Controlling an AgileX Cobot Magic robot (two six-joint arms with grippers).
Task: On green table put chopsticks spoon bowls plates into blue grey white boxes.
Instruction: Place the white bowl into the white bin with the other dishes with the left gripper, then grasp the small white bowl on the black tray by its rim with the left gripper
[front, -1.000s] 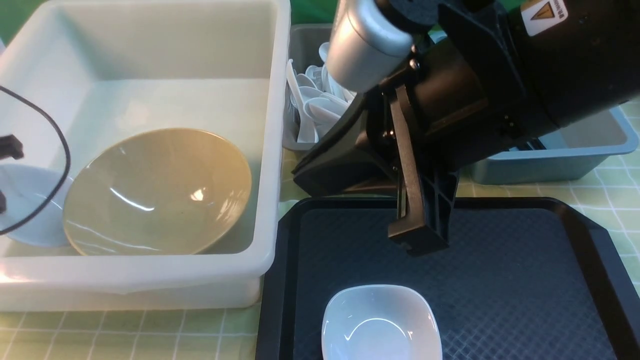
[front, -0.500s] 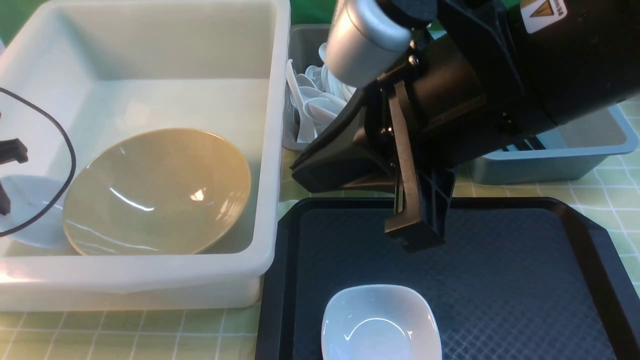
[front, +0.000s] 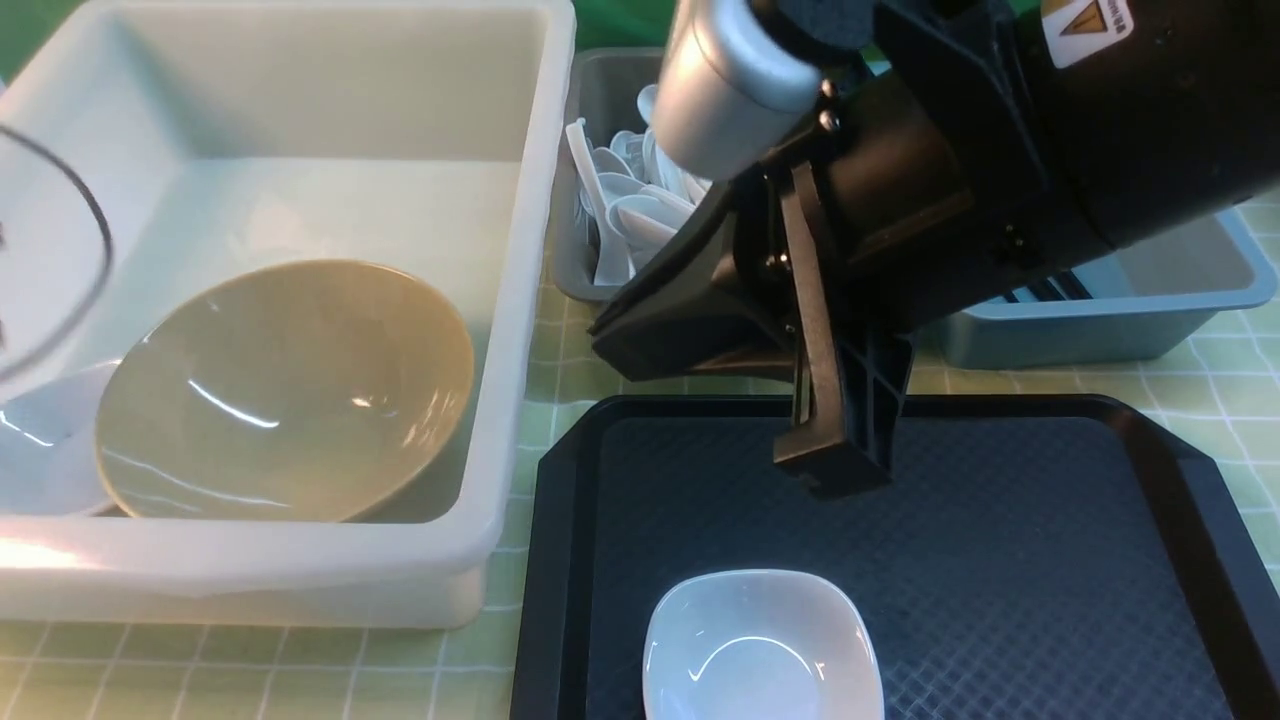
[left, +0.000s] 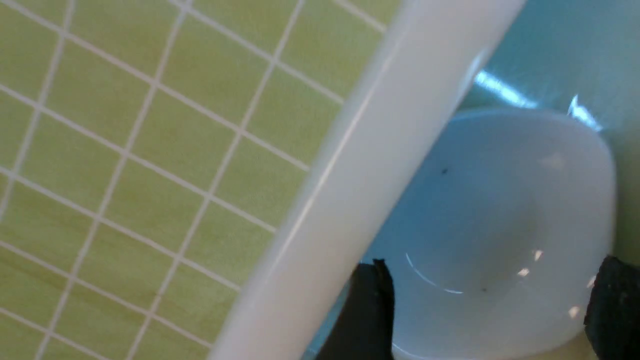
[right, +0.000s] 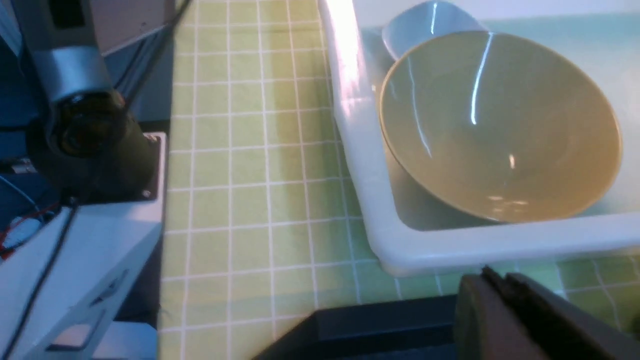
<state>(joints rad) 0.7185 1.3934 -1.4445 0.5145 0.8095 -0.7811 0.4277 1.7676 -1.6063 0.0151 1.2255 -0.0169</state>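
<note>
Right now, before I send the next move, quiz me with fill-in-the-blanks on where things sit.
The khaki bowl lies inside the ___ tub.
One small white dish sits on the ___ tray.
The spoons lie in the ___ box.
The right hand hangs above the tray, jaws ___.
Missing words: white; black; grey; shut.

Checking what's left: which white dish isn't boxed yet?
The front dish, on the black tray. The other white dish already lies inside the big white tub, beside the beige bowl.
</note>
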